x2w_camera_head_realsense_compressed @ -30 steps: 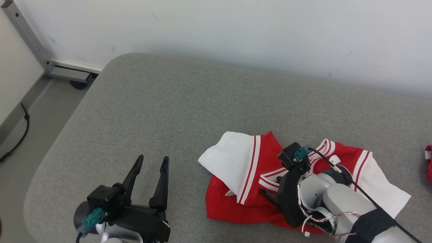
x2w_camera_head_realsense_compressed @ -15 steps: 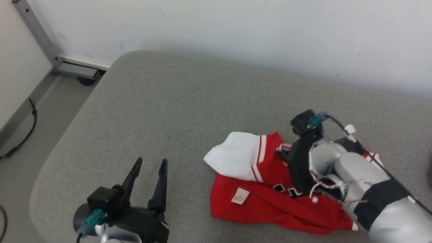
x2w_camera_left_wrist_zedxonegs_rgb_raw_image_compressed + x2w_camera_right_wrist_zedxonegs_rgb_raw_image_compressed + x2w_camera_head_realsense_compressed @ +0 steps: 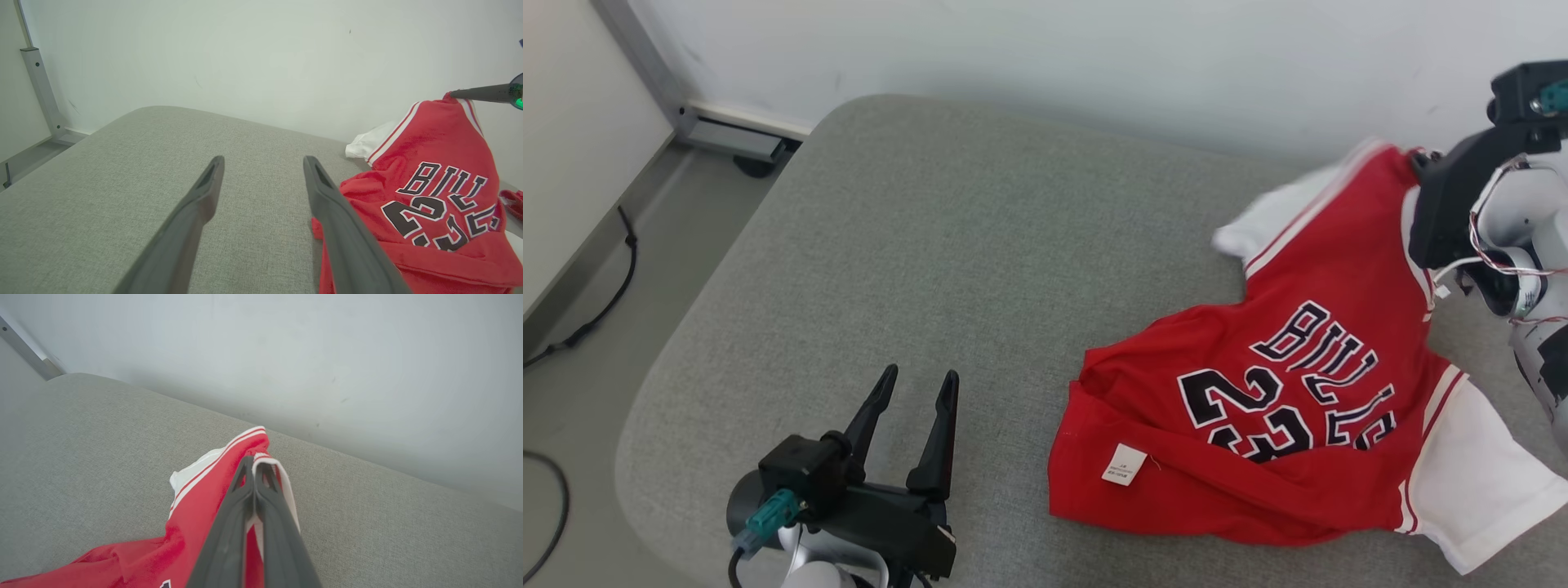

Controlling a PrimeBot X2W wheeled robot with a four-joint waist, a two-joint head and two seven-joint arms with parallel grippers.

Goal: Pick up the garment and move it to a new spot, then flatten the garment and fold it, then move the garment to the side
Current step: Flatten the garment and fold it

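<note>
The garment [image 3: 1307, 367] is a red jersey with white sleeves and black lettering. It lies at the right of the grey padded table [image 3: 931, 245], its upper edge lifted off the surface. My right gripper [image 3: 1419, 159] is at the upper right, shut on the striped neck edge of the garment [image 3: 204, 498]. In the right wrist view my right gripper [image 3: 254, 462] has its fingers pressed together over the cloth. My left gripper [image 3: 919, 376] rests open and empty at the lower left, to the left of the garment [image 3: 441, 163]. In its own view my left gripper [image 3: 263, 160] points across bare table.
A white wall runs along the table's far edge. A grey metal post [image 3: 645, 73] and a black cable [image 3: 596, 302] are on the floor to the left. A small red item [image 3: 512, 200] lies at the table's right.
My right gripper has shut on the garment and pulled it up and toward the far right. The garment has unfurled and its lettering now shows. The head camera has shifted too.
</note>
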